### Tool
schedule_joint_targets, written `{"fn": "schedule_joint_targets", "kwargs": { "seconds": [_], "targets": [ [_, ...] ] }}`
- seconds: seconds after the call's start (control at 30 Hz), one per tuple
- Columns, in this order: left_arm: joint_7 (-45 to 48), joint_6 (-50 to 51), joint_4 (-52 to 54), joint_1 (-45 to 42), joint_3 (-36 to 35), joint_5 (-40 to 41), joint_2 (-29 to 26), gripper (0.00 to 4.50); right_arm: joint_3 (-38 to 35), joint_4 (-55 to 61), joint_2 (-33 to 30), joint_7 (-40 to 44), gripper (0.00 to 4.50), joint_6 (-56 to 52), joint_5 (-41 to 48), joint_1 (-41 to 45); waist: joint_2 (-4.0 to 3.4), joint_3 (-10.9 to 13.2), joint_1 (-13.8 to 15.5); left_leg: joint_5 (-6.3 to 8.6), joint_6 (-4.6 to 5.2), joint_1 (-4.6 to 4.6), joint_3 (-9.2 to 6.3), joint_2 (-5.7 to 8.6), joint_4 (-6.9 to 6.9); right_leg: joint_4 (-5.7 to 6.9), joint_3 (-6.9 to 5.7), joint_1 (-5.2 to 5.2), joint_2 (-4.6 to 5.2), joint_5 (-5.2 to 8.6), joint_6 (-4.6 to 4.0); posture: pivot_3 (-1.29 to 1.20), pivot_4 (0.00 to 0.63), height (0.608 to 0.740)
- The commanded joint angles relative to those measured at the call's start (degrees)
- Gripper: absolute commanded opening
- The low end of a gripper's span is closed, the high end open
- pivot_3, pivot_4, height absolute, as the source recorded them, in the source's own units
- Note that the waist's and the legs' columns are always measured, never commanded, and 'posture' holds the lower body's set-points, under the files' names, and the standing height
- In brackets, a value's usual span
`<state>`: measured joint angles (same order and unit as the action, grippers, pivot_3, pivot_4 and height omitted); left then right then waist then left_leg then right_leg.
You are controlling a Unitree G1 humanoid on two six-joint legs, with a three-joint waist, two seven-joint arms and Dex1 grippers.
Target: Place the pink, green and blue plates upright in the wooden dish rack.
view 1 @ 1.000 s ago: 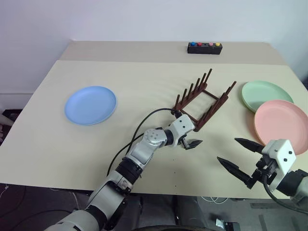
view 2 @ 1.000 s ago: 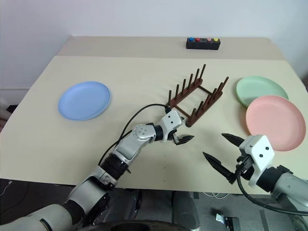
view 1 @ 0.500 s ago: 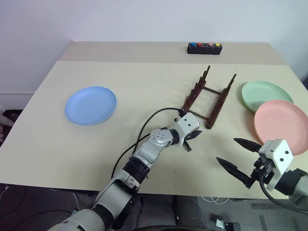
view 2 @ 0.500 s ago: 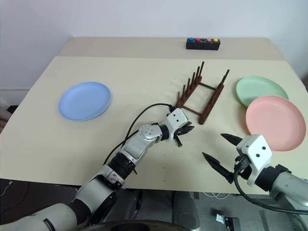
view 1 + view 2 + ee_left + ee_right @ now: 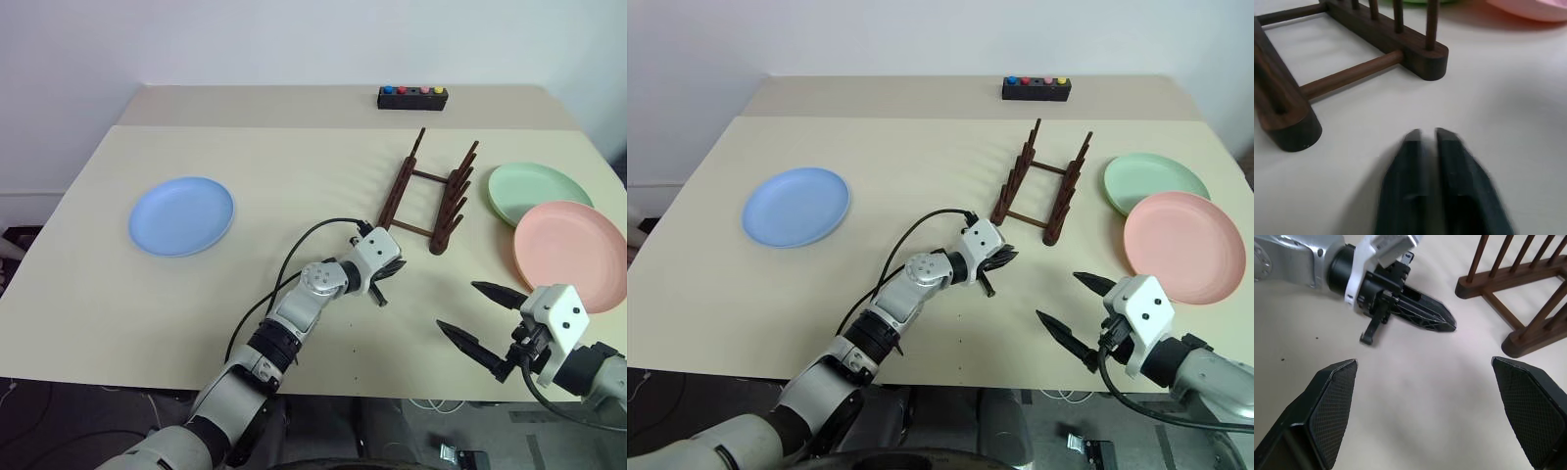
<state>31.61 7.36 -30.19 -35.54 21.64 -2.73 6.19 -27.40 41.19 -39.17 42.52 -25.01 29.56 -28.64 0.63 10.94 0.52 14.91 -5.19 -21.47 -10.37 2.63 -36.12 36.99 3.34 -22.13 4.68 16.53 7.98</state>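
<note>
The wooden dish rack (image 5: 451,204) stands upright right of the table's centre, with its rails running away from me and no plates in it. The blue plate (image 5: 181,215) lies flat at the left. At the right, the green plate (image 5: 534,191) lies flat with the pink plate (image 5: 570,245) overlapping its near edge. My left gripper (image 5: 389,272) rests low on the table just short of the rack's near end (image 5: 1415,49); its fingers are nearly together and hold nothing. My right gripper (image 5: 456,305) hangs wide open and empty near the front edge, in front of the pink plate.
A small black box with coloured buttons (image 5: 412,96) sits at the table's far edge. A black cable loops along my left forearm. Bare tabletop (image 5: 294,166) lies between the blue plate and the rack.
The rack has swung from a slanted pose to rails pointing straight away and sits a little farther right. My left gripper went from open to nearly closed. The right arm kept still.
</note>
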Motion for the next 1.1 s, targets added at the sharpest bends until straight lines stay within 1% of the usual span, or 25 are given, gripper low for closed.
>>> {"fn": "schedule_joint_targets", "kwargs": {
  "seconds": [0.03, 0.07, 0.1, 0.17, 0.2, 0.43, 0.53, 0.67, 0.73, 0.87, 1.0, 1.1],
  "targets": [
    [-1.3, 1.3, -1.2, 0.0, -2.1, 0.3, -0.6, 2.24, 0.0, 0.5, 0.8, -0.4, 4.50, 1.5, -0.4, 0.3, -0.02, 0.0, 0.0, 0.00, 0.00, 0.00, 0.00, 0.00, 0.00, 0.00, 0.00, -0.01, 0.00, 0.00, 0.00, 0.00, 0.150, 0.740],
    [-2.2, 1.3, -2.0, -0.7, -2.5, 0.1, -0.4, 2.88, 0.1, 0.4, 0.9, -0.4, 4.50, 1.7, -0.5, 0.4, -0.02, 0.0, 0.1, 0.00, 0.00, -0.01, 0.00, 0.00, 0.00, 0.00, 0.00, -0.01, 0.00, 0.00, 0.00, 0.00, 0.150, 0.740],
    [-2.9, 1.3, -2.9, -1.3, -2.6, -0.1, -0.2, 3.32, 0.1, 0.4, 1.0, -0.5, 4.50, 1.8, -0.6, 0.4, -0.02, 0.0, 0.1, 0.00, 0.00, -0.01, 0.00, 0.00, 0.00, 0.00, 0.00, -0.01, 0.00, 0.00, 0.00, 0.00, 0.150, 0.740],
    [-3.3, 1.1, -4.2, -2.2, -2.5, -0.3, 0.2, 4.36, 0.3, 0.3, 1.3, -0.7, 4.50, 2.0, -0.8, 0.3, -0.01, 0.0, 0.1, 0.00, 0.00, -0.02, 0.00, 0.00, -0.03, 0.00, 0.00, 0.00, 0.00, 0.00, 0.01, 0.00, 0.150, 0.740],
    [-2.9, 1.0, -4.6, -2.4, -2.4, -0.2, 0.4, 4.46, 0.4, 0.3, 1.4, -0.8, 4.50, 2.1, -0.9, 0.3, -0.01, 0.0, 0.1, 0.00, 0.00, -0.02, 0.00, 0.00, -0.03, 0.00, 0.00, 0.00, 0.00, 0.00, 0.01, 0.00, 0.150, 0.740],
    [-1.9, 0.6, -5.3, -3.1, -2.5, 0.0, 0.7, 4.46, 0.3, 0.5, 2.2, -0.9, 4.50, 2.6, -1.5, -0.2, -0.02, 0.0, 0.1, 0.00, 0.00, -0.02, 0.01, 0.00, -0.01, -0.01, 0.00, -0.01, 0.00, 0.00, 0.01, 0.00, 0.150, 0.740],
    [1.2, 0.7, -4.5, -2.6, -1.6, 0.8, 0.9, 4.46, 0.3, 0.5, 2.4, -0.9, 4.50, 2.8, -1.6, -0.3, -0.03, 0.0, 0.1, 0.00, 0.00, -0.02, 0.01, 0.00, -0.01, 0.00, 0.00, -0.01, 0.00, 0.00, 0.01, 0.00, 0.150, 0.740],
    [7.8, 1.5, -2.4, -2.0, 1.2, 1.3, 1.6, 4.46, 0.3, 0.3, 2.5, -0.8, 4.50, 2.9, -1.7, -0.2, -0.10, -0.1, 0.2, 0.00, 0.00, -0.04, 0.01, 0.01, 0.02, -0.02, 0.00, -0.02, 0.00, 0.00, 0.00, 0.00, 0.150, 0.740],
    [8.8, 1.5, -2.8, -2.6, 1.9, 0.9, 2.3, 4.46, 0.2, 0.2, 2.4, -0.8, 4.50, 2.8, -1.7, 0.0, -0.11, -0.1, 0.3, 0.00, 0.00, -0.07, 0.01, 0.01, 0.02, -0.03, 0.00, -0.03, 0.01, 0.00, 0.01, 0.00, 0.150, 0.740],
    [5.4, 0.7, -9.2, -6.7, 1.0, -0.4, 6.1, 4.46, -0.1, 0.4, 2.4, -0.9, 4.50, 2.8, -1.7, 0.0, 0.01, 0.0, 0.3, 0.00, 0.00, -0.11, 0.01, 0.03, -0.01, -0.07, 0.00, -0.03, 0.02, 0.01, 0.02, 0.00, 0.150, 0.740],
    [0.8, 0.0, -16.0, -10.9, -0.8, 0.7, 10.2, 4.46, 0.1, 1.2, 3.0, -1.4, 4.50, 2.9, -1.9, -0.7, 0.14, 0.1, 0.1, 0.00, 0.00, -0.03, 0.01, 0.03, -0.02, -0.04, 0.00, 0.01, 0.02, 0.01, 0.03, 0.00, 0.150, 0.740],
    [-2.8, -2.2, -19.4, -13.0, -0.6, 0.3, 11.5, 4.46, 0.3, 1.8, 3.4, -2.0, 4.50, 2.9, -2.0, -1.3, 0.15, 0.1, -0.1, 0.00, 0.00, 0.00, 0.02, 0.01, -0.03, -0.02, 0.00, 0.02, 0.01, 0.00, 0.04, 0.00, 0.150, 0.740]
  ]
}}
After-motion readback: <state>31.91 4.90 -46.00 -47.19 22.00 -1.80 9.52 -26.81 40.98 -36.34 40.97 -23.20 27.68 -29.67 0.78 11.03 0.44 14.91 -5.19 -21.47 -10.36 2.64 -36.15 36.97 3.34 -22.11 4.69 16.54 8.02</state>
